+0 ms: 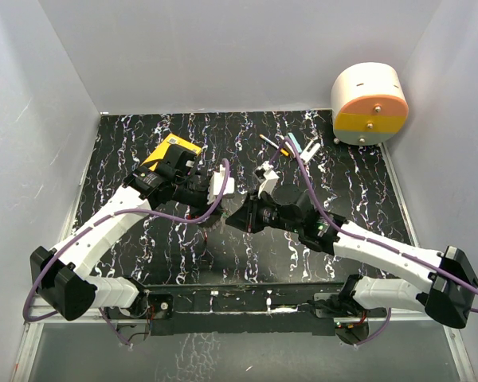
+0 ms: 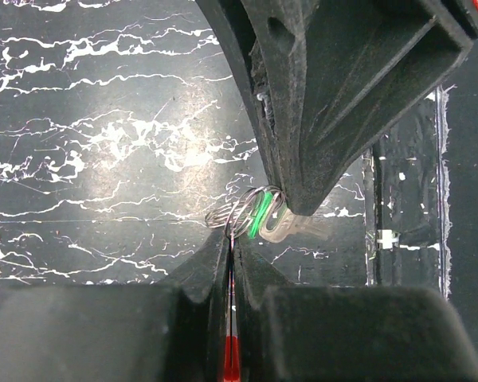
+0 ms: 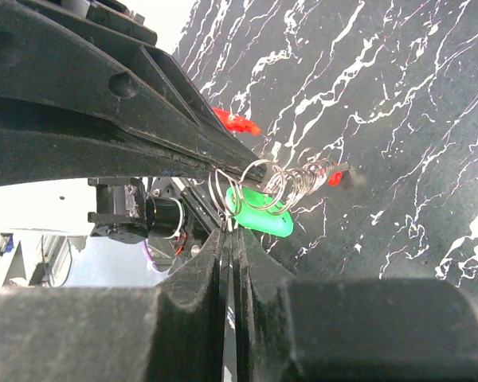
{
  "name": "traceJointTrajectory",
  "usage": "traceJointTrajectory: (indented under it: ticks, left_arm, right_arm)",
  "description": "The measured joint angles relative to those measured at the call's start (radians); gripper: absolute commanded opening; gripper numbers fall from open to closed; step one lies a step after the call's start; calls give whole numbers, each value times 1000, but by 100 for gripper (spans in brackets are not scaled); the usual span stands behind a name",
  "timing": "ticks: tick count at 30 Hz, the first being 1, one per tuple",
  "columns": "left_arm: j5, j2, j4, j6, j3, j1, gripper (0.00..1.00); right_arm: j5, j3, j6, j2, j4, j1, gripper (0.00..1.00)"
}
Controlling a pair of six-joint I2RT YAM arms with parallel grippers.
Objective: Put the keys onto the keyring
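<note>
In the left wrist view my left gripper (image 2: 233,239) is shut on a slim red key (image 2: 231,358), whose thin blade runs up into the wire keyring (image 2: 233,213). A small green piece (image 2: 259,219) and a whitish-silver key (image 2: 299,228) hang on that ring. The right gripper's fingers (image 2: 303,119) come down from above onto the ring. In the right wrist view my right gripper (image 3: 233,231) is shut on the keyring (image 3: 291,181), whose coils are stretched out like a spring beside the green piece (image 3: 263,213). Both grippers meet above mid-table, left (image 1: 215,208) and right (image 1: 233,216).
A yellow box (image 1: 171,151) lies at the back left, half hidden behind the left arm. Pens and markers (image 1: 291,147) lie at the back centre. A round white and orange container (image 1: 370,103) stands in the back right corner. The table top (image 1: 366,199) is black marble.
</note>
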Motion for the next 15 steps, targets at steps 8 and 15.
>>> traceJointTrajectory:
  ticks: [8,15]
  left_arm:
    - [26,0,-1,-9,0,0,0]
    - [65,0,-1,-13,0,0,0]
  right_arm:
    - [-30,-50,34,-5,68,0,8]
    - [-21,-109,69,-64,96,0,8]
